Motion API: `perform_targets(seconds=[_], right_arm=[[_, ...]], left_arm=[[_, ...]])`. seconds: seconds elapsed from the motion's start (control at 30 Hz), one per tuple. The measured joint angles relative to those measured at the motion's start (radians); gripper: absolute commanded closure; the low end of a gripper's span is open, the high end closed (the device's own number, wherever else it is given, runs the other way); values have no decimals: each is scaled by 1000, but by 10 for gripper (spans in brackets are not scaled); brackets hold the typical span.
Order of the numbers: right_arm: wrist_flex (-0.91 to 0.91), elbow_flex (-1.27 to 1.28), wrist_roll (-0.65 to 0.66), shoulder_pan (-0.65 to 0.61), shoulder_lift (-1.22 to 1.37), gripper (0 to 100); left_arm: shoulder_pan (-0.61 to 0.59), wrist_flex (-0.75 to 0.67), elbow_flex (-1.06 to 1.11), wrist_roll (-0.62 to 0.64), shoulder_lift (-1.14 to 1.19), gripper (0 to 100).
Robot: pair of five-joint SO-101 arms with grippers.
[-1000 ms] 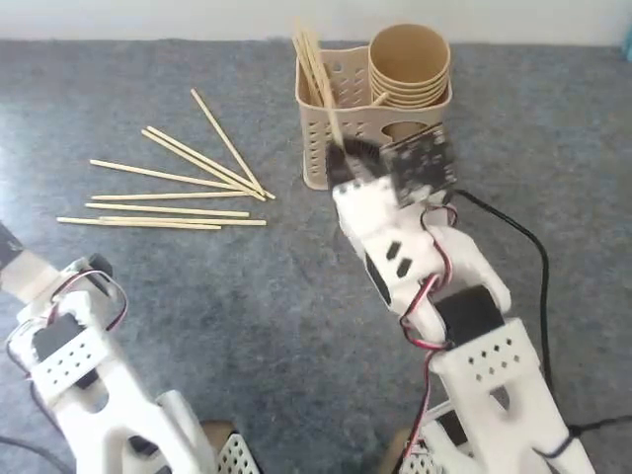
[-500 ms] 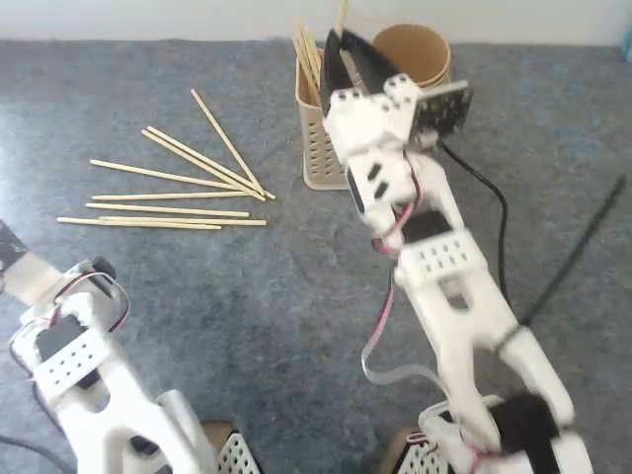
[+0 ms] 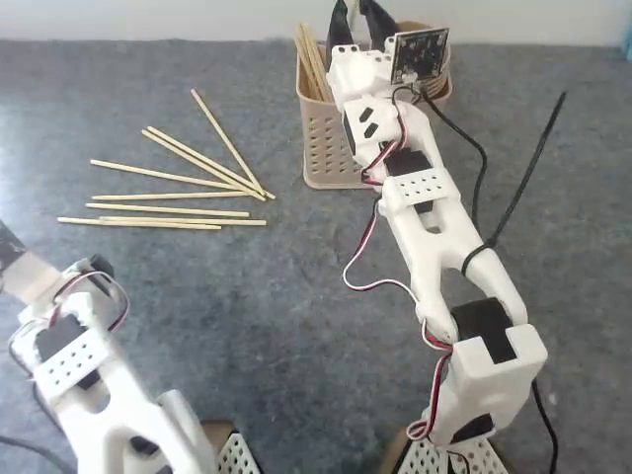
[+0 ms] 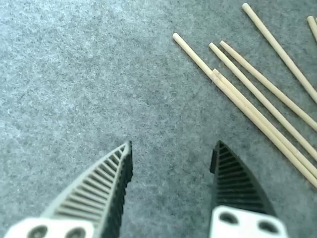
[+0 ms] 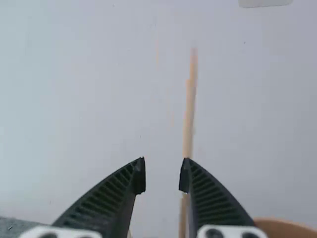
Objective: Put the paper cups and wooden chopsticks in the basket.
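Grey carpet (image 3: 247, 296) covers the table, with a pale wall (image 5: 74, 74) behind its far edge. Within the last second the right gripper (image 3: 355, 15) has reached forward from the near face of the basket (image 3: 326, 148) to a point above its far rim, and the arm is now stretched almost straight. In the right wrist view its jaws stand parted by a narrow gap, wider than the blurred chopstick (image 5: 189, 109) that stands upright against the inner edge of one finger. The stick therefore looks released rather than clamped and is probably dropping to join the bundle of chopsticks (image 3: 311, 59) already leaning in the basket's left compartment. The paper cups (image 5: 292, 230) sit stacked in the other compartment. Loose chopsticks (image 3: 178, 188) lie scattered on the carpet well apart from the basket, so most of the sticks remain to be moved. The left gripper (image 4: 171, 153) hangs spread wide and empty over bare carpet just beside the near ends of those sticks, and its arm (image 3: 69, 346) has not moved. Open carpet separates the two arms. The right arm sits close to the basket rim and the wall, and a black cable (image 3: 523, 168) trails beside it.
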Motion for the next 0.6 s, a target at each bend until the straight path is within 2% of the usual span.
perform_targets(seconds=[0.17, 0.33, 0.43, 0.6], right_arm=[[2, 40, 3, 0, -37, 933], [98, 198, 3, -11, -226, 932], [255, 267, 3, -40, -407, 932], [643, 308, 3, -61, -724, 932]], left_arm=[[14, 0, 3, 0, 0, 761], [15, 0, 3, 35, 0, 758], [18, 0, 3, 52, 0, 758], [74, 0, 3, 124, 0, 759]])
